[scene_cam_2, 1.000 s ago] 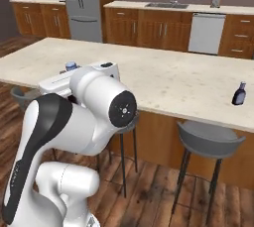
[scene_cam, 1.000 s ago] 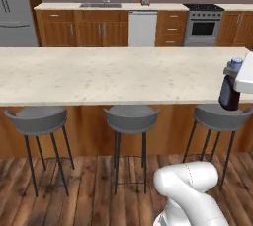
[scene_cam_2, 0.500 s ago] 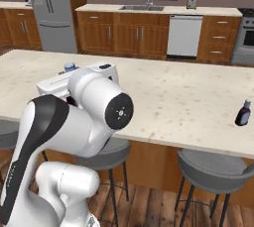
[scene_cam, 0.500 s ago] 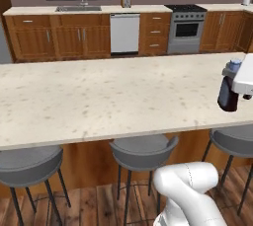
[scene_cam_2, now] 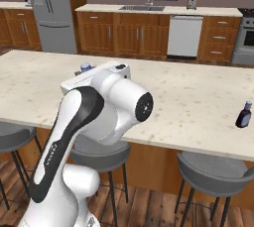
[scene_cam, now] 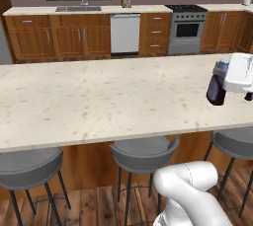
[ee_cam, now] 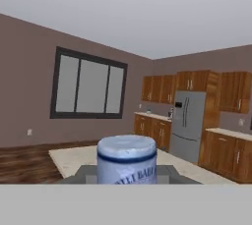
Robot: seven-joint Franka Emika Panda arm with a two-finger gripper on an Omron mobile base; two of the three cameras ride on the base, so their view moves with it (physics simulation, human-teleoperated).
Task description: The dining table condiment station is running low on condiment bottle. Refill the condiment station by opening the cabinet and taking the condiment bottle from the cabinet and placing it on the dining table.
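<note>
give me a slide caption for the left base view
End effector carries the condiment bottle above the dining table.

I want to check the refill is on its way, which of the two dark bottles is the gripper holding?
The condiment bottle with the wide pale cap, gripped above the dining table. The slimmer thin-necked bottle stands alone on the tabletop, far from the gripper.

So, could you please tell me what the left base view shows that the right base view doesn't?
Left base view alone: the navy body of the condiment bottle held sideways over the dining table.
Right base view alone: the fridge and a slimmer dark bottle standing on the table.
Both: table, stools, sink, dishwasher.
</note>
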